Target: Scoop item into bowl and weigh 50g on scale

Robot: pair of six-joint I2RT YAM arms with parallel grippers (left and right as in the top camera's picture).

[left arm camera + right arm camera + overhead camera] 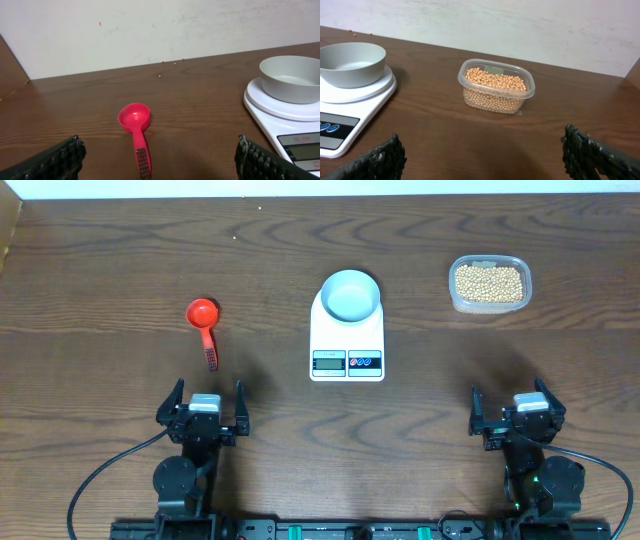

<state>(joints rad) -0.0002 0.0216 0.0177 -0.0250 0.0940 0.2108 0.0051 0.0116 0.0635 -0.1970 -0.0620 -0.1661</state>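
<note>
The tan beans (489,282) fill a clear plastic tub (490,303) at the back right; they also show in the right wrist view (495,80). The pale blue-grey bowl (350,295) stands empty on the white scale (346,362) at the table's middle; the bowl also shows in the left wrist view (292,78) and the right wrist view (351,63). A red scoop (204,320) lies at the left, handle toward me, and shows in the left wrist view (135,120). My left gripper (202,408) is open and empty, near the front edge in front of the scoop. My right gripper (517,415) is open and empty at the front right.
The dark wooden table (110,260) ends at a pale wall at the back. A few stray beans (161,75) lie near the back edge. Black cables run from both arm bases at the front edge.
</note>
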